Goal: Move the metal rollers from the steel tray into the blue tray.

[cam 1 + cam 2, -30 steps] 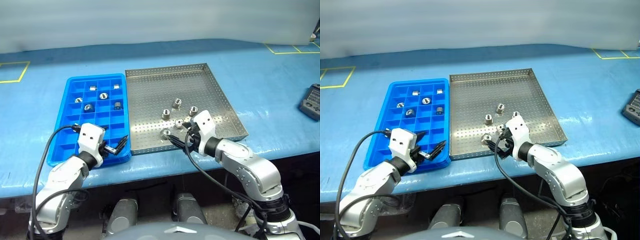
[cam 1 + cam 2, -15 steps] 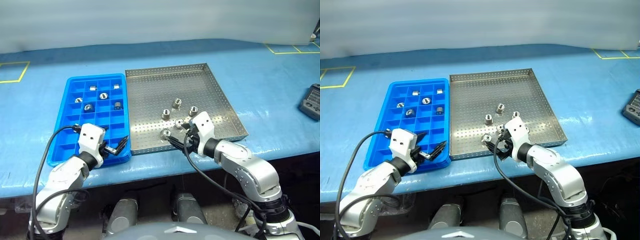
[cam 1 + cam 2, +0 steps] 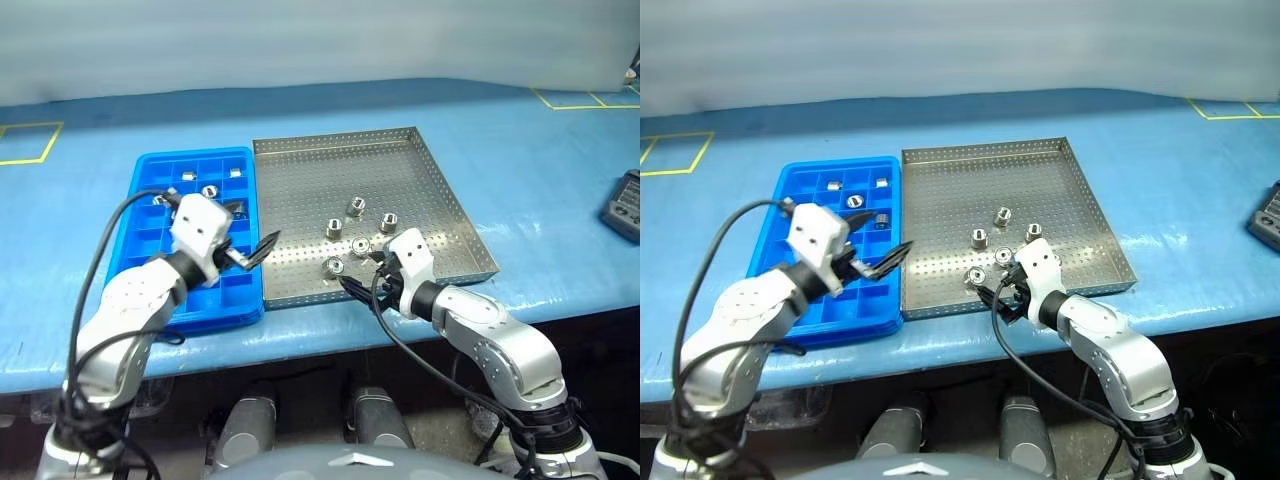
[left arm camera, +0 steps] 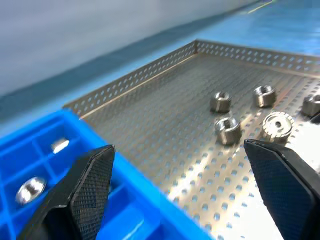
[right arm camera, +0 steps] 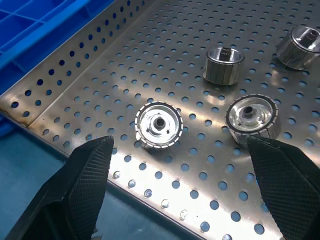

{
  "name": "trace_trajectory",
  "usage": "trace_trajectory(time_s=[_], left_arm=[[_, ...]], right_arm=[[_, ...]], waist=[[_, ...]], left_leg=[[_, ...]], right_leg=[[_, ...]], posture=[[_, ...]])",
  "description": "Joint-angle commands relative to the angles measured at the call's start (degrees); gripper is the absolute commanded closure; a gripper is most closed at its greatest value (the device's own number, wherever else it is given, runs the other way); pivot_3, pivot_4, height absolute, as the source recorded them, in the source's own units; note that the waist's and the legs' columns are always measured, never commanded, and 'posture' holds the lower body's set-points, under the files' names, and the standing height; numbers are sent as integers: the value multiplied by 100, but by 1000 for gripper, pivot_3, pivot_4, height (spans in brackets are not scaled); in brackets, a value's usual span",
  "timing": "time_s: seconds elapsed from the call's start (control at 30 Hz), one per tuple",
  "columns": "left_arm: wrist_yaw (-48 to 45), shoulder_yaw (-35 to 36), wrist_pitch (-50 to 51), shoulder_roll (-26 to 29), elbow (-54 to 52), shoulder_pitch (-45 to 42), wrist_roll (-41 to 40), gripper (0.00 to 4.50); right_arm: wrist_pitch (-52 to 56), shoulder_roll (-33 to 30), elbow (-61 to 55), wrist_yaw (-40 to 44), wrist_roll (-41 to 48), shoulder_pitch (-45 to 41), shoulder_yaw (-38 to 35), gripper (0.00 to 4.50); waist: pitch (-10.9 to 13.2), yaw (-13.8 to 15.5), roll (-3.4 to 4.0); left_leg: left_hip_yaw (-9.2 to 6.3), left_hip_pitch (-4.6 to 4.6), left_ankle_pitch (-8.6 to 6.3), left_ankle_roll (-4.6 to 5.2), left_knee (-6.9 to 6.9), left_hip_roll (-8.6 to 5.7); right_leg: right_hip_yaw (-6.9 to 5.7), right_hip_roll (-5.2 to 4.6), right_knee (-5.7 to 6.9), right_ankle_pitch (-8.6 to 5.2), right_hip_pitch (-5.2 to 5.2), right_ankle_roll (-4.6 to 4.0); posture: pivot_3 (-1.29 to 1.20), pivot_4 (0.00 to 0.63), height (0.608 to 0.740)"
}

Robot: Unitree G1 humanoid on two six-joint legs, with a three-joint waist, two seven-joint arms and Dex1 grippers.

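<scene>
Perforated steel tray (image 3: 400,180), shiny ringed metal rollers (image 5: 159,125), both tools' fingers apart

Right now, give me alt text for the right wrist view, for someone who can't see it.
Two open black fingers of the right gripper frame a metal roller lying hole-up on the steel tray, near its front rim. Three more rollers lie beyond: one beside it, another standing farther back, a third at the picture's edge. The blue tray fills one corner.
</scene>
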Motion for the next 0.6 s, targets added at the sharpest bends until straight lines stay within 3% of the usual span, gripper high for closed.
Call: trace_trajectory(time_s=[0.03, 0.3, 0.6], left_arm=[[-560, -570, -48, -5, 677, -720, 48, 0], [-1397, -1720, -576, -302, 2619, -2019, 699, 0], [-2235, -2428, -1050, -398, 3520, -2360, 1273, 0]], right_arm=[[-164, 58, -324, -61, -3, 88, -101, 26], [-226, 195, -577, -233, -10, 416, -166, 26], [-223, 301, -748, -381, -20, 644, -136, 26]], waist=[[0, -25, 0], [1, -184, 0], [0, -361, 0]], left_leg=[[0, 0, 0, 0, 0, 1], [5, 0, 0, 2, 1, 0], [8, 3, 1, 3, 3, 1]], right_leg=[[0, 1, 1, 0, -1, 0], [7, 2, 1, 2, -1, 4], [16, 3, 5, 6, -2, 10]], posture=[[-36, 150, 740], [-108, 150, 740], [-150, 150, 740]])
